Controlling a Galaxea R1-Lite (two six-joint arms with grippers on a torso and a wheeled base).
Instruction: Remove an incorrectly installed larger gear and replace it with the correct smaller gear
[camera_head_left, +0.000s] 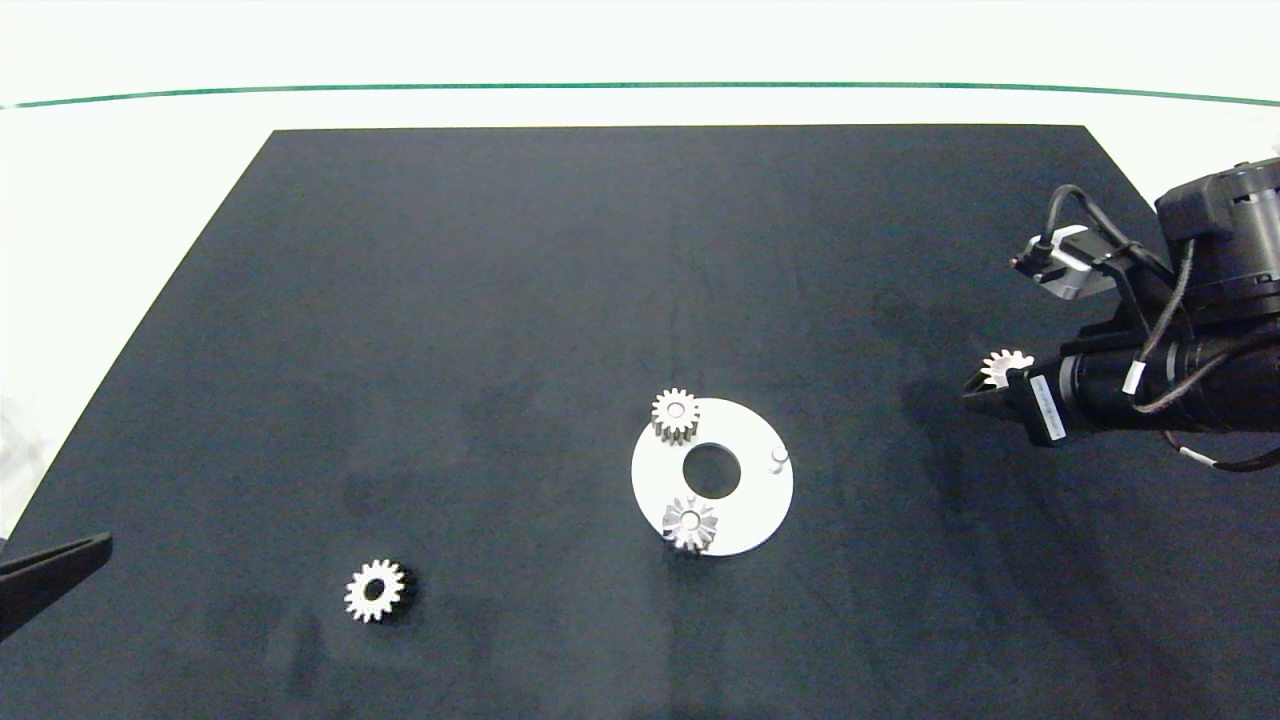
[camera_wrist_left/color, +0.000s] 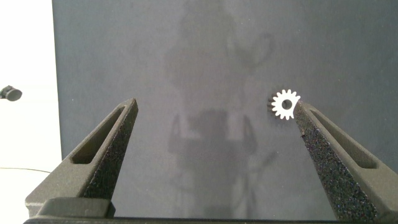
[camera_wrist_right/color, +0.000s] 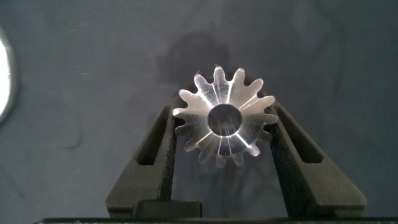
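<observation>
The white disc (camera_head_left: 755, 500) lies on the black mat (camera_head_left: 500, 300) that covers the table (camera_head_left: 120, 200), and everything else can be placed from it; it has a round hole in its middle and three peg positions around its rim. On the disc's near edge sits the larger gear (camera_head_left: 690, 523), star-like with long pointed teeth, seated over a peg; on the far-left edge of the disc sits another gear (camera_head_left: 676, 414) with short teeth, also on a peg; the third peg (camera_head_left: 779, 457), on the disc's right side, stands bare.

The right gripper (camera_head_left: 985, 392) hovers well to the right of the disc, above the mat, and its two fingers are closed on a star-like, long-toothed silver gear (camera_wrist_right/color: 224, 118) with a wide central hole (held on edge, its face turned to the wrist camera, the pads pressing its teeth from both sides); in the head view only the top of that gear shows above the fingers.

The smaller gear (camera_head_left: 375, 590) lies flat on the mat well to the left of the disc and a little nearer; it is touched by nothing. The left gripper (camera_wrist_left/color: 214, 127) waits farther left still, at the mat's edge; its fingers are spread wide with nothing between them, and the smaller gear (camera_wrist_left/color: 285, 105) shows just beside one fingertip in the left wrist view.
</observation>
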